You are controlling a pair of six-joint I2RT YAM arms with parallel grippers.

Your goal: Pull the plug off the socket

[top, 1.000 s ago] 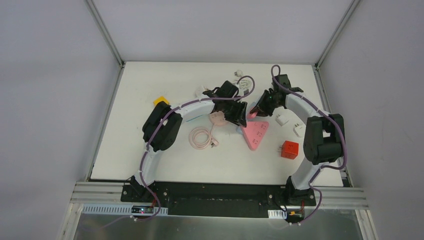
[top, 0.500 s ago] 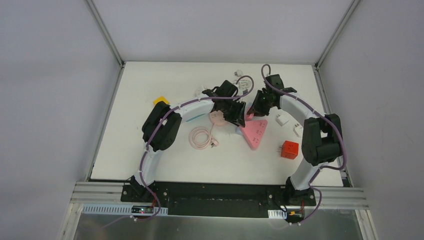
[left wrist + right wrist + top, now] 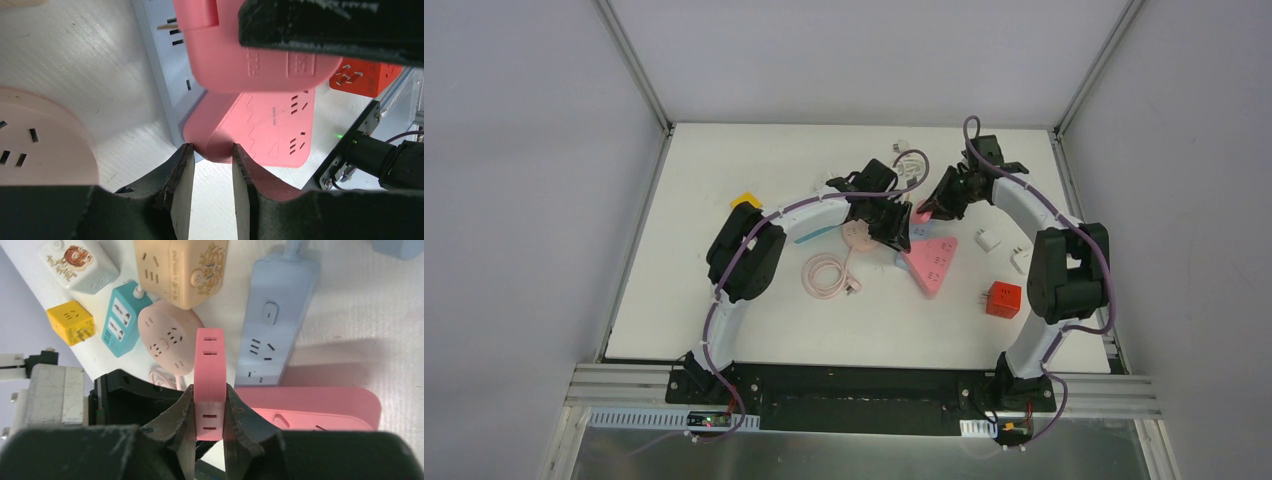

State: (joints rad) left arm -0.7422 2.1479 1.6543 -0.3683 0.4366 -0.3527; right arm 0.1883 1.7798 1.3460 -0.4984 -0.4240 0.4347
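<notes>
While the right gripper (image 3: 209,396) is clamped on the pink plug (image 3: 210,355), we judge the plug just above the socket (image 3: 270,130), mid-table, approx. clear of it. The left gripper (image 3: 210,152) straddles the socket's left corner w/ jaws nearly closed; we cannot tell if it grips. Risk: if prongs aren't fully out & that hold is loose, the socket lifts w/ the plug.

Right wrist view: pink plug (image 3: 210,365) lower end visible between right end effector (image 3: 210,392) fingers; prongs out of sight. Pink socket strip (image 3: 320,405) near side hidden behind end effector body. Blue strip (image 3: 275,325) cable cut off at top. Left wrist view: round socket (image 3: 45,140) cut off at left; left end effector (image 3: 209,160) contact with pink socket strip corner unclear. Top view: plug-to-strip gap too small to tell.
</notes>
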